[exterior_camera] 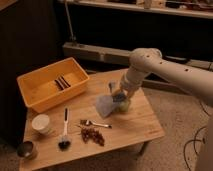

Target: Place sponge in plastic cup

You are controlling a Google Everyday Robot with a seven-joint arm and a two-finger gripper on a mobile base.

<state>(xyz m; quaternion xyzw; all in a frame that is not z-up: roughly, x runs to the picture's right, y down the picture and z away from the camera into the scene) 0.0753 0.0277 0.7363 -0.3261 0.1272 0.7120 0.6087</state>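
One white arm is reaching in from the right edge of the frame, bending at an elbow in the upper middle and pointing down toward the centre of the wooden table. Its gripper is hanging low over the tabletop at the centre of the frame, pinching the sponge. The sponge is a pale blue-grey slab, slanting down and to the left from the gripper's tip. The plastic cup, small and yellow-green, is standing just right of the sponge and directly under the gripper, which is covering part of its rim. The sponge is sitting beside the cup, on its left, and not inside it; whether the two are touching cannot be told.

A yellow bin is occupying the upper left part of the table, with a few dark sticks lying in it. A white cup is standing toward the lower left, and a dark metal cup is sitting at the lower left corner. A brush is lying lengthwise just right of the white cup, its black head pointing toward the bottom of the frame. A spoon is resting near the middle, below the sponge, and a brown cluster is lying just beneath the spoon.
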